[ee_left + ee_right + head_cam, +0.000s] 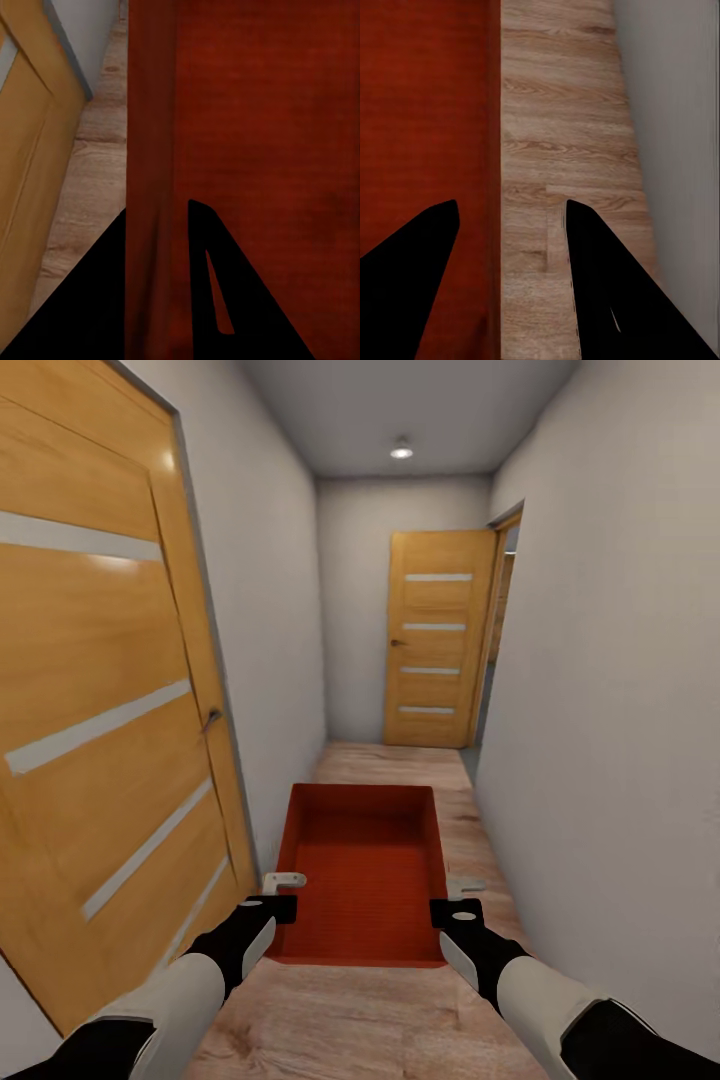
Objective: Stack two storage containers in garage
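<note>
Low centre of the head view, the storage container [362, 880] looks light, stiff, thin-walled; left gripper [283, 895] pinches one side wall; right gripper [456, 900] straddles the other, grip unclear.

Both arms forward, left hand [283, 894] and right hand [456, 897] level.

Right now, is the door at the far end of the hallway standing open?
Yes, in the head view the far door stands open against the end wall, beyond the storage container carried ahead.
</note>
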You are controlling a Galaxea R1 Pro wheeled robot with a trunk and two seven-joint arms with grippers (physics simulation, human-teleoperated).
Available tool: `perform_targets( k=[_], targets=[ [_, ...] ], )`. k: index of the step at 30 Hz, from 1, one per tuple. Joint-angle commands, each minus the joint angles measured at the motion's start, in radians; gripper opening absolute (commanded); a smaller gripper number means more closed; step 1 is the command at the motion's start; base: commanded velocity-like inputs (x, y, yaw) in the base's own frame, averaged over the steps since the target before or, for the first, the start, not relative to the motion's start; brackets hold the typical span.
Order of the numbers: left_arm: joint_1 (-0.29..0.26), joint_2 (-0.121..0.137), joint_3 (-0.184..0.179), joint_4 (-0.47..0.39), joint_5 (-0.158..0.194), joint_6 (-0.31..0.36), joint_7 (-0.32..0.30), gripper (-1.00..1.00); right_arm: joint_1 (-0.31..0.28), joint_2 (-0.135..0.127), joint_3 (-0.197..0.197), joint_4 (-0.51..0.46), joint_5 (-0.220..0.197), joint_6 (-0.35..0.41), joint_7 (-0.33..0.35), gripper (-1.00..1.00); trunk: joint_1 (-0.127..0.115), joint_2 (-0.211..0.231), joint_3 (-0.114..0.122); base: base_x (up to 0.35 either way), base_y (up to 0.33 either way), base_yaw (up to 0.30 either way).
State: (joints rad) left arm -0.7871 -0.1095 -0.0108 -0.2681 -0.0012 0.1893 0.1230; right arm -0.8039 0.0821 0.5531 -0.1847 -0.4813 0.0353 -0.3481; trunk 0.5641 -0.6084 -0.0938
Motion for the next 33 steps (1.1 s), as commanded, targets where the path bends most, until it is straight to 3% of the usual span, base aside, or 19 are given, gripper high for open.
perform_targets(
  k=[1, 11, 33],
  targets=[
    [0.0, 0.001, 0.018, -0.002, -0.017, 0.008, 0.01, -1.0, -0.001, 0.0, -0.029, -0.012, 0.003, 0.005, 0.037, -1.0, 0.001, -0.002, -0.002, 0.322, 0.0, -0.286],
    [0.0, 0.001, 0.018, -0.002, -0.017, 0.008, 0.01, -1.0, -0.001, 0.0, -0.029, -0.012, 0.003, 0.005, 0.037, -1.0, 0.001, -0.002, -0.002, 0.322, 0.0, -0.257],
    [0.0, 0.001, 0.018, -0.002, -0.017, 0.009, 0.009, -1.0, -0.001, -0.001, -0.029, -0.012, 0.003, 0.005, 0.037, -1.0, 0.001, -0.002, -0.002, 0.322, 0.001, -0.009]
  ],
)
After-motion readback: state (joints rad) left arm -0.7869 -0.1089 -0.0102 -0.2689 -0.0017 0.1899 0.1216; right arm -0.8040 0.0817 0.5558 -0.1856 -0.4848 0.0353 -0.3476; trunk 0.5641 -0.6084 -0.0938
